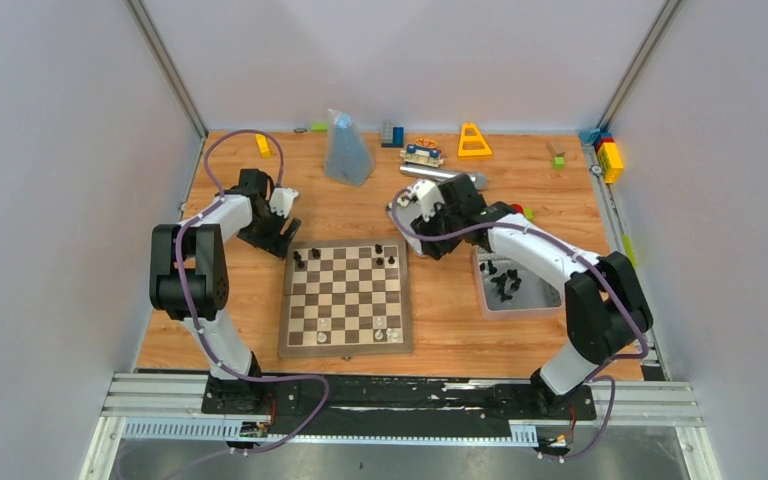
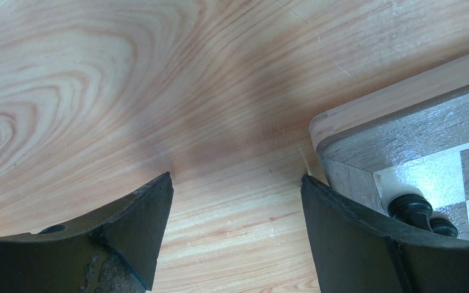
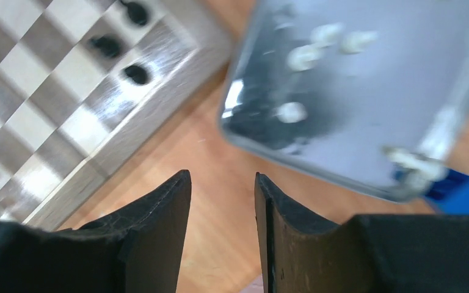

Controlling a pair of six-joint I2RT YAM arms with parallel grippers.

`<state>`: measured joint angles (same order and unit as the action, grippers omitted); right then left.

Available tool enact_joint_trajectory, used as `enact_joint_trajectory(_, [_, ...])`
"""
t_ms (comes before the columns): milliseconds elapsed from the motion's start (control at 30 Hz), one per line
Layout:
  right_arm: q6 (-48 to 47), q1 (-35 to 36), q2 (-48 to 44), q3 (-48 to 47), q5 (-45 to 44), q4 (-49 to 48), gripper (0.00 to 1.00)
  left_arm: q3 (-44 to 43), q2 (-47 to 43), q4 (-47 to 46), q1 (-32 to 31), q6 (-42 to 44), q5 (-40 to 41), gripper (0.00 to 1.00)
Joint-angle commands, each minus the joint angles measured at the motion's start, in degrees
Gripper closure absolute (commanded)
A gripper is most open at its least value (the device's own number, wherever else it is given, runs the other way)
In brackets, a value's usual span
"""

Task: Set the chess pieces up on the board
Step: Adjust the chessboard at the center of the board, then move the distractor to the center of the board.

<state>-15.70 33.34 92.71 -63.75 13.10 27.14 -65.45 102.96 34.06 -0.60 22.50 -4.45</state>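
The board [image 1: 345, 297] lies in the middle of the table. A few black chess pieces [image 1: 300, 260] stand on its far row and cream ones [image 1: 380, 335] on its near row. More black pieces [image 1: 505, 283] lie in a grey tray [image 1: 530, 305] to the right. My left gripper [image 1: 282, 238] is open and empty over bare wood by the board's far-left corner [image 2: 403, 116], beside a black piece [image 2: 410, 207]. My right gripper [image 1: 422, 248] is open and empty over the wood between the board [image 3: 67, 122] and the tray [image 3: 354, 152]. Another tray, behind that one, looks blurred and shows pale pieces [image 3: 293, 112].
Along the back edge stand a clear bag [image 1: 348, 150], a yellow triangle [image 1: 474, 141], a metal cylinder [image 1: 440, 175] and several toy blocks [image 1: 611, 160]. A yellow block [image 1: 263, 145] lies at the far left. Walls close in three sides.
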Motion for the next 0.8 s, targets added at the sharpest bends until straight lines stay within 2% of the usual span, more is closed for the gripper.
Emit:
enact_joint_trajectory(0, [1.37, -6.02, 0.83, -6.54, -4.77, -0.99, 0.56, -0.65, 1.90, -1.33, -0.63, -2.60, -1.30, 0.15])
enact_joint_trajectory(133, [1.87, -9.76, 5.17, -10.24, -2.56, -0.71, 0.56, -0.59, 1.57, -1.37, -0.63, -2.81, -1.39, 0.15])
enact_joint_trajectory(367, [1.35, -9.29, 7.03, -10.32, 7.04, 0.45, 0.47, 0.90, -0.72, -1.17, -0.58, -2.05, 0.19, 0.12])
enact_joint_trajectory(533, [-0.02, -6.44, 8.29, -9.03, 5.87, 0.06, 0.45, 1.44, -2.38, -0.80, -0.54, -1.48, 1.13, 0.10])
enact_joint_trajectory(767, [-2.49, -2.73, 12.07, -10.02, 2.24, -0.04, 0.47, 1.72, -3.77, -0.21, -0.38, -0.84, 2.17, 0.10])
